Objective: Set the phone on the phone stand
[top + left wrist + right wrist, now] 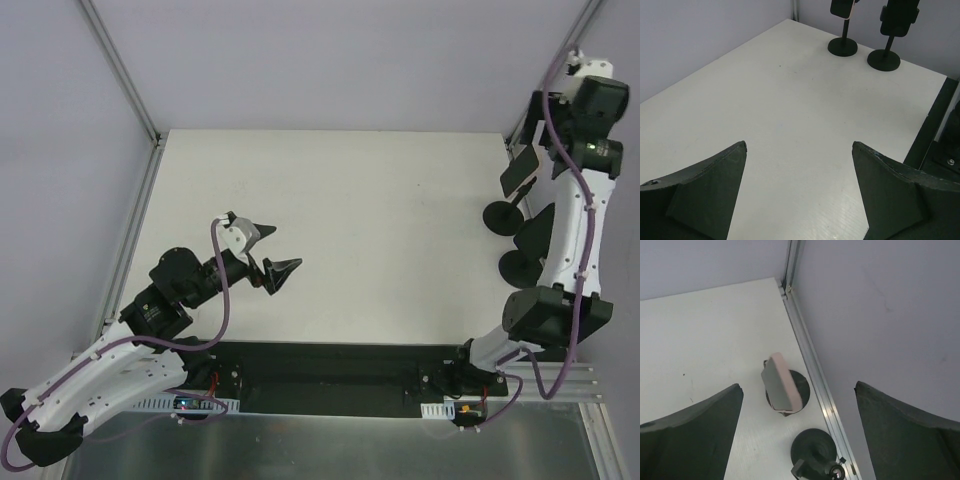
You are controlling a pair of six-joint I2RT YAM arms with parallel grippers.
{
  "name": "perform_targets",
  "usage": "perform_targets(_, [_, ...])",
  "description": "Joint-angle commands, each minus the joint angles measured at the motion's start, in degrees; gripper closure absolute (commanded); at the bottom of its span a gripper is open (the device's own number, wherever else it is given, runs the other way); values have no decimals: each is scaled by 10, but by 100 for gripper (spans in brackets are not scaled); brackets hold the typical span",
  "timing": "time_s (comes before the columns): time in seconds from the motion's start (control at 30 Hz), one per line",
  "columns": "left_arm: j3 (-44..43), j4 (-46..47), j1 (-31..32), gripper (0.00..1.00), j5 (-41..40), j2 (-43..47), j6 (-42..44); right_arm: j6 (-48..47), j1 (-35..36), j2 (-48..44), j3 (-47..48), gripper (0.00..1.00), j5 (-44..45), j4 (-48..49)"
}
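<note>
Right wrist: phone (781, 382) tilted on stand (804, 387), table (715, 330) 3 o'clock edge. Right jaws wide open, empty, above it; left jaws open, empty. Risk: right jaws clip phone on withdrawal, toppling stand.

We are looking at a robotics lab test cell, not a home or a shop.
We see a bare white rectangular table top (350, 200) boxed in by plain pale grey wall panels (350, 60) and silver aluminium frame posts (120, 70). A white-and-black jointed left robot arm (110, 365) and a matching right robot arm (572, 240) are bolted along a black base rail (330, 365).
</note>
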State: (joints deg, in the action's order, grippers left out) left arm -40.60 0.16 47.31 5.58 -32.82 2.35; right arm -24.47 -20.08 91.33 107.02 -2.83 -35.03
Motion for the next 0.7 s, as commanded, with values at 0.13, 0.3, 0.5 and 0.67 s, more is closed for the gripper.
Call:
perform_targets(0.13, [1, 16, 6, 14, -53, -10, 21, -11, 375, -102, -52, 4, 509, -61])
perform_targets(0.3, [9, 18, 6, 13, -95, -8, 28, 54, 505, -163, -201, 4, 316, -61])
perform_targets(0.5, [-43, 10, 6, 12, -60, -15, 7, 129, 587, -384, -359, 4, 48, 68])
perform_targets(0.67, [-175, -16, 6, 1, 56, -10, -22, 190, 587, -590, -366, 4, 17, 136])
